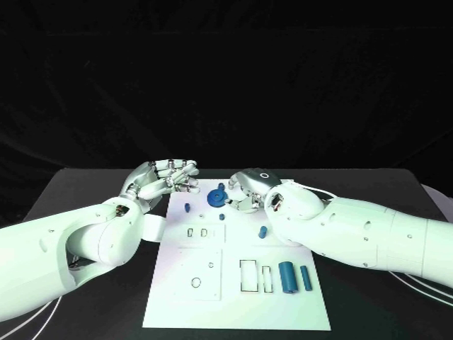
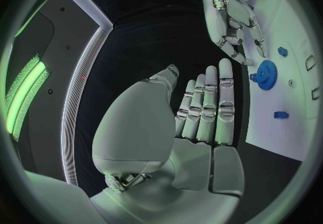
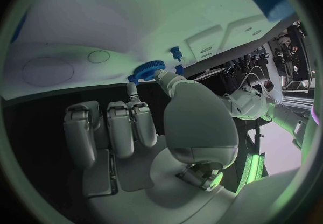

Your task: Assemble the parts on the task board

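A: What are you looking at, biggest first?

B: You have the black bench (image 1: 94,205) across the lower half of the head view, with the white task board (image 1: 216,297) lying at its centre, running from mid-frame down to the bottom edge.

A: And the hands?

B: Your left hand (image 1: 163,177) sits just left of the board's top edge, fingers spread and holding nothing. Your right hand (image 1: 249,190) is over the board's upper right part, fingers apart, with a fingertip near the blue gear (image 1: 219,197). It doesn't grip the gear.

A: Where are the parts?

B: The gear stands near the board's top, between your two hands. At the lower right of the board you see two blue cylinders (image 1: 287,276) lying side by side, the left one thicker. A small blue peg (image 1: 261,231) stands right of centre, partly beside your right arm, and another small blue piece (image 1: 186,207) sits near the upper left.
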You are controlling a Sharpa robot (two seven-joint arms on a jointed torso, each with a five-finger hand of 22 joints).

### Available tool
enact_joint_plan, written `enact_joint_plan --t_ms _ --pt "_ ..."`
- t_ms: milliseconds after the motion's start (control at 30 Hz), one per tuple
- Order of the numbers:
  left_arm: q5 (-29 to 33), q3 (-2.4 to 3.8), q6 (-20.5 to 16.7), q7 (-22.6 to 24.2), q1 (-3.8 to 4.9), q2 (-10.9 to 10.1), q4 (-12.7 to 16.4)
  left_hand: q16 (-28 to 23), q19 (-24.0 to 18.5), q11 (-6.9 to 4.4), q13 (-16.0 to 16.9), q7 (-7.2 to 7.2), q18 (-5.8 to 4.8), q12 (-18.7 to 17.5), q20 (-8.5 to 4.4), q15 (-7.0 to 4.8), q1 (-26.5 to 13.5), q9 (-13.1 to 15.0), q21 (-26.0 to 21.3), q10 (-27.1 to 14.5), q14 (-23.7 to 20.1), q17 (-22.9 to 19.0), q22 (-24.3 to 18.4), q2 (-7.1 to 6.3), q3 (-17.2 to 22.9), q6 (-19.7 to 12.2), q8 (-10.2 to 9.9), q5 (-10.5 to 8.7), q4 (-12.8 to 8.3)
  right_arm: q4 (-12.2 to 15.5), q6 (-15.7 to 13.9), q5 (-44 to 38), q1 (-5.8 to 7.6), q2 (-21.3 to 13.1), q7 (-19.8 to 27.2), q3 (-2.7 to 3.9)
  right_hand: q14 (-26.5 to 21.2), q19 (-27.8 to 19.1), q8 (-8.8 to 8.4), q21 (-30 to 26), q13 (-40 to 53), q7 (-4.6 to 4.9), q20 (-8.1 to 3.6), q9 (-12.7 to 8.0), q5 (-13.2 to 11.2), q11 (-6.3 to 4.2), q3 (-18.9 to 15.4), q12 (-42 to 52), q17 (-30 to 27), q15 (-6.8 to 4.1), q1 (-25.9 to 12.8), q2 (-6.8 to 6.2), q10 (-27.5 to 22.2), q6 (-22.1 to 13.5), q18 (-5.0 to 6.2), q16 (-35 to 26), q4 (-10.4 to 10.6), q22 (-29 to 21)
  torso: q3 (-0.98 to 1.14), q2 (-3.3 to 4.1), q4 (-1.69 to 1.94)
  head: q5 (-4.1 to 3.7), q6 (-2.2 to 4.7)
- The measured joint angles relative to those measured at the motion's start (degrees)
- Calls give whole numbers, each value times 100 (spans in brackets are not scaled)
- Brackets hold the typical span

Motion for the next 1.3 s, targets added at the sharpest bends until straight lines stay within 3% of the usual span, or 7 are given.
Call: enact_joint_plan --t_ms 167,300,467,567,800,967,1300 --pt "0 0 1 0 0 9 -25 0 -15 0 0 0 0 0 15 0 0 0 0 0 0 0 2 0 0 0 0 0 0 496 -307 145 146 -545 121 33 0 0 -33 0 0 -9 0 12 32 0 99 0 0 0 171 45 0 49 1 0 -99 0 -3 -12 -3 -27 27" --pt "0 0 3 -1 0 22 -63 0 -15 0 0 0 0 0 15 0 0 0 0 0 0 4 5 0 0 0 0 0 0 806 -397 649 329 -1129 586 53 0 0 -67 0 0 -13 0 21 -74 0 197 0 0 0 394 28 0 99 0 0 -223 -1 -8 -30 -14 -58 48" --pt "1 -1 8 -1 0 54 -117 0 -14 -1 0 0 0 0 14 0 0 1 0 2 0 14 4 0 0 0 0 0 0 852 -192 1737 445 -1783 1427 63 1 0 -67 0 -1 -61 0 37 -173 -43 302 -85 -1 -44 862 -92 -3 225 1 0 -613 -1 -16 -75 -59 -96 35" --pt "1 -2 13 -1 0 75 -150 0 -14 -12 0 0 -1 0 14 -16 0 8 0 52 -15 22 10 0 15 0 0 0 -14 761 78 2367 453 -2071 1888 59 1 -13 -89 0 -1 -61 -13 37 -173 -52 300 -85 -1 -44 919 -149 -10 225 0 0 -684 -1 -16 -100 -82 -109 30" --pt "1 -3 27 0 -1 88 -195 0 -13 -11 0 0 0 0 13 -21 0 8 0 52 -21 22 10 0 17 0 0 0 -16 424 501 3115 300 -2403 2496 54 0 3 -173 0 -1 -155 -46 30 -44 -93 278 -85 -1 -85 959 -189 -9 172 0 0 -754 -2 -10 -149 -122 -143 -3" --pt "1 -4 38 1 -1 86 -202 0 -12 -11 7 0 -1 0 12 -21 0 8 0 52 -21 24 9 0 16 0 0 0 -16 195 612 3240 146 -2442 2648 52 1 0 -285 0 -1 -147 -84 5 37 -114 290 -85 -1 -124 991 -221 12 -23 0 0 -806 -2 5 -159 -145 -134 -17" --pt "1 -5 53 3 -3 64 -194 0 -34 -10 6 0 0 0 -9 -21 0 7 0 52 -21 28 9 0 16 0 0 0 -16 -95 645 3189 -52 -2246 2710 44 1 0 -410 0 -1 -110 -84 -4 55 -114 269 -85 -2 -124 1012 -242 12 -241 0 23 -858 -3 8 -149 -134 -138 -26"
